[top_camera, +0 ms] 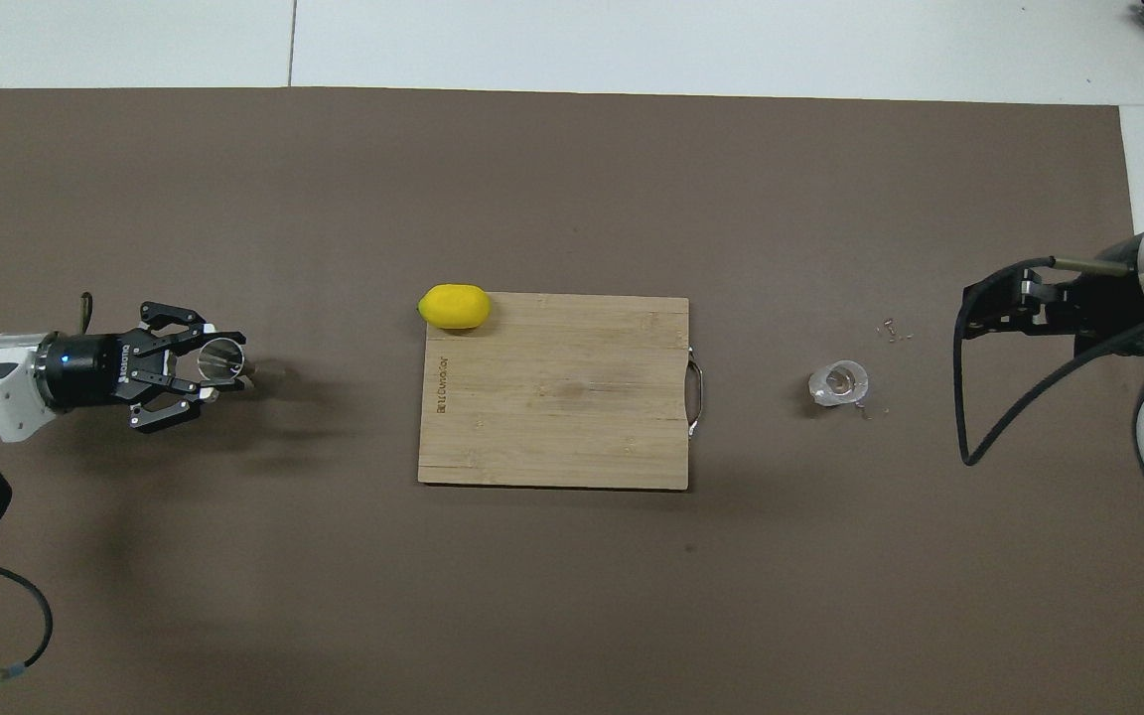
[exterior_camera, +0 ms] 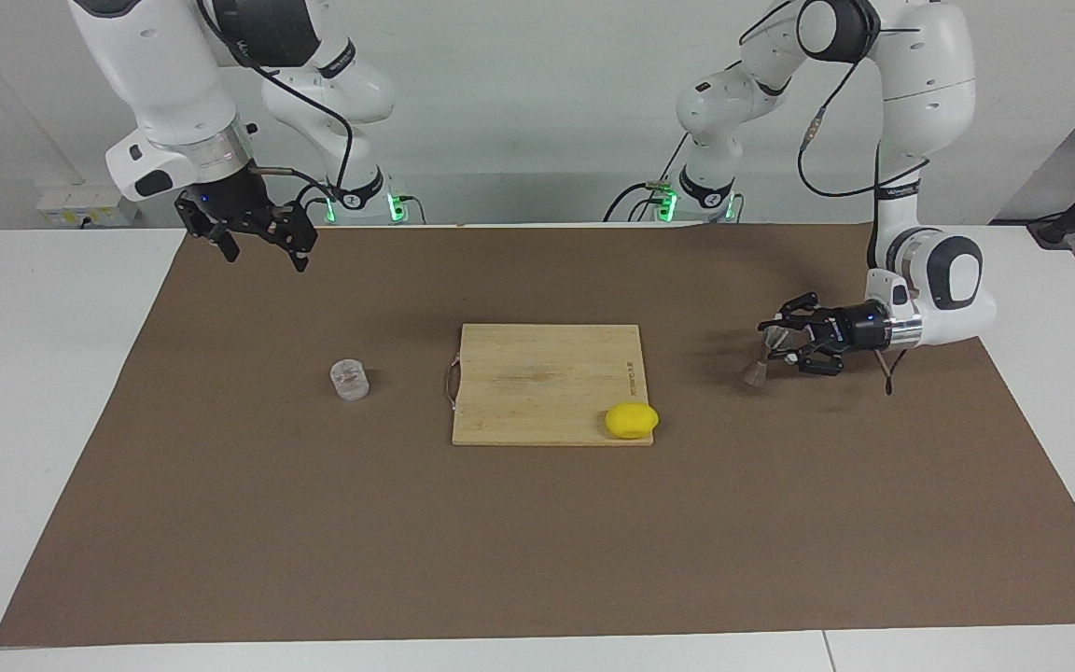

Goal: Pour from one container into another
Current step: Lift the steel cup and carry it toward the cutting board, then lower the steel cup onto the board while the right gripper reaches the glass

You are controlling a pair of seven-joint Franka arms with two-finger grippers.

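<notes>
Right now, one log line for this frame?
left pincer: at jigger, grip unclear | right pincer: waiting, raised | tumbler: on mat, untouched | pour: not started

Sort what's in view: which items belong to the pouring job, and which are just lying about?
Part of the job:
- small clear glass tumbler, standing on the mat toward the right arm's end
- grey metal hourglass-shaped jigger, at the left gripper

Just lying about:
- rectangular bamboo cutting board
- yellow lemon on a board corner
- brown table mat
</notes>
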